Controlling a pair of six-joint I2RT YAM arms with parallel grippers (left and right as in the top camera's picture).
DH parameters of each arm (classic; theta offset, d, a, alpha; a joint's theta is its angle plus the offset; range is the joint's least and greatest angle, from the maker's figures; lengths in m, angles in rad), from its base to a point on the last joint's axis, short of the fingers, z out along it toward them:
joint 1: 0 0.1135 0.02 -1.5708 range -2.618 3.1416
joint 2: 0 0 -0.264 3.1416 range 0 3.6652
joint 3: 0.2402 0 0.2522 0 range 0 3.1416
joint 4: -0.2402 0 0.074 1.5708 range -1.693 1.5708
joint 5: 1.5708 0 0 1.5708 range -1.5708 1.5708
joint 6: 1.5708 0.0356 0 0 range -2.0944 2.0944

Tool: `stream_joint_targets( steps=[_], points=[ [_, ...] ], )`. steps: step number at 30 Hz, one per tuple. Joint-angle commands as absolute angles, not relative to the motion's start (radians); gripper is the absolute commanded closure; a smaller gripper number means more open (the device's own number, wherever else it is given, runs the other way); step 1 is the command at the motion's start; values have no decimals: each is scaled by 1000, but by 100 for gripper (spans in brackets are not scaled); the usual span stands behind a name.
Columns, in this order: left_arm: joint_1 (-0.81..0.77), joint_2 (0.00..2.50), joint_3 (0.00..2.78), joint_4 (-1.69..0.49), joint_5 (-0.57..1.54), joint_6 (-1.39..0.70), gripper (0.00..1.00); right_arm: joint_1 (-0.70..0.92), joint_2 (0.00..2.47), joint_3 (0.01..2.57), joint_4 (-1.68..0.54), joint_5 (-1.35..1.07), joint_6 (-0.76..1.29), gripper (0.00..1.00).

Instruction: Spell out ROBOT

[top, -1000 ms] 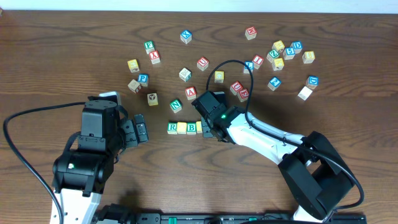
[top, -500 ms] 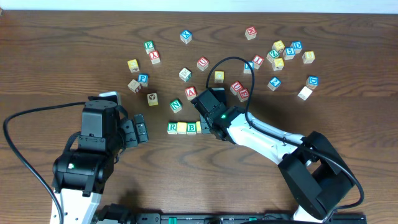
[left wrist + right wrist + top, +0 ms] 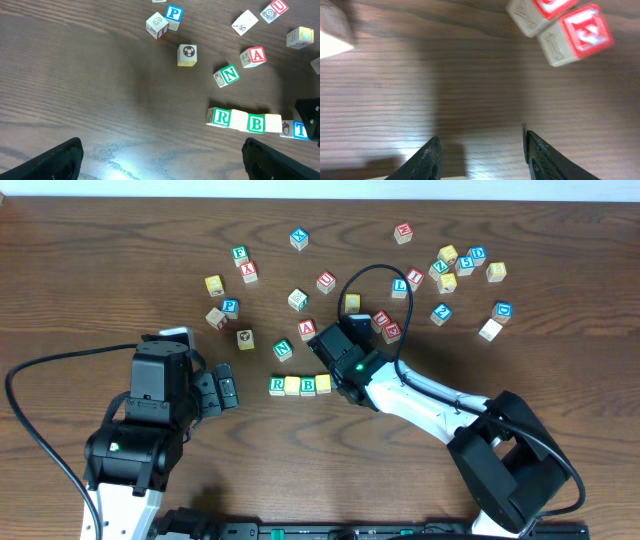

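The T (image 3: 300,130) sits last in the row (image 3: 300,385). Both jaws are apart and empty. Next, I think, the right jaws should lift away.

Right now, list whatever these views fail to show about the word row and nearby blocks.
Left wrist view: T block half covered by the dark right arm.
Left wrist view: the row's two pale blocks show no readable letter.
Right wrist view: red-lettered block blurred; whitish block cut by the left edge.
Overhead: T block hidden under that arm.
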State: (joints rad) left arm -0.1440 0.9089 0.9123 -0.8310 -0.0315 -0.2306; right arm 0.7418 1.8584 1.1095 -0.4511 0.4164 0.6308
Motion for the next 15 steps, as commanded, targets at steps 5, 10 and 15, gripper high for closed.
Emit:
stream_joint_targets(
  steps=[5, 10, 15],
  points=[
    [-139, 909, 934, -833, -37, -218, 0, 714, 1859, 1103, -589, 499, 767, 55],
    [-139, 909, 934, -833, -37, -218, 0, 707, 1859, 1103, -626, 452, 789, 55],
    [-139, 909, 934, -833, -37, -218, 0, 707, 1859, 1103, -648, 383, 792, 55]
  ],
)
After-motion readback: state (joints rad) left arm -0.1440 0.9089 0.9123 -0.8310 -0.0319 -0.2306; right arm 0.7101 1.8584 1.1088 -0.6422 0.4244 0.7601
